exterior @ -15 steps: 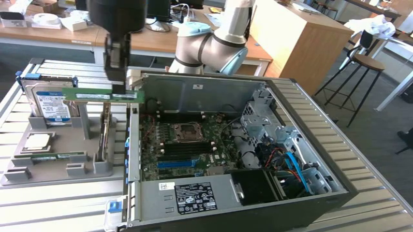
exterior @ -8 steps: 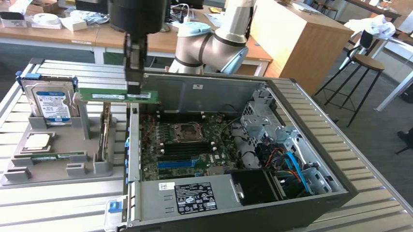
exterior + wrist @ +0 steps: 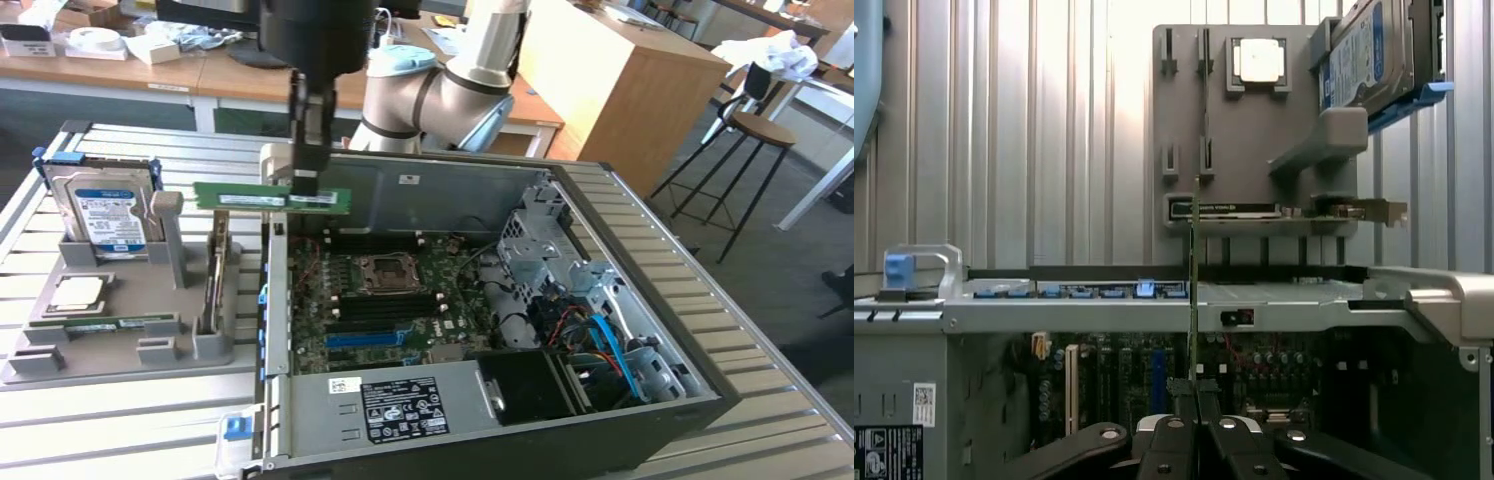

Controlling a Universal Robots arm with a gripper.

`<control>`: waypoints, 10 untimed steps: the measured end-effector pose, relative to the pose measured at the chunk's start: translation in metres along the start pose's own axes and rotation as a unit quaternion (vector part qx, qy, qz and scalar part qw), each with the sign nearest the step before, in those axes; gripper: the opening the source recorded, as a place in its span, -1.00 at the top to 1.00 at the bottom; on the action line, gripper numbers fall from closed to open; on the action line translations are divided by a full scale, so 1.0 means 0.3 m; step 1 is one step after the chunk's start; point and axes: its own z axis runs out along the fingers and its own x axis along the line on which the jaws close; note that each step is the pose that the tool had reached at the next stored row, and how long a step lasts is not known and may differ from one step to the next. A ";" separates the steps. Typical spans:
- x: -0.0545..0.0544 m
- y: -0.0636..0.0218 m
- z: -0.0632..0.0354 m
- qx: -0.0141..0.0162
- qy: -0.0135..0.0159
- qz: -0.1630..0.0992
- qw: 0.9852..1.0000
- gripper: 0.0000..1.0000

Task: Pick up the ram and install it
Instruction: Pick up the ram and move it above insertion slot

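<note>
Over the case (image 3: 414, 195) wall on the exterior view's left, gripper (image 3: 306, 185) pinched narrow on the ram (image 3: 247, 198), held level above the motherboard (image 3: 387, 300). Light, stiff, probably fragile; hold the flat faces near the top edge, off the contacts

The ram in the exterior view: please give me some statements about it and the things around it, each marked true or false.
1. The gripper is shut on the ram. True.
2. The ram is seated in a slot inside the case. False: it hangs in the air by the open case's edge.
3. The hard drive lies inside the case. False: it stands upright in the grey tray.
4. A second green stick lies in the tray. True.
</note>
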 end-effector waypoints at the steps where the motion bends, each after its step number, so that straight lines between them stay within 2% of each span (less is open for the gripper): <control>1: -0.001 -0.011 0.000 0.000 0.000 0.000 1.000 0.77; 10: -0.005 -0.112 -0.003 0.000 0.000 0.000 1.000 0.77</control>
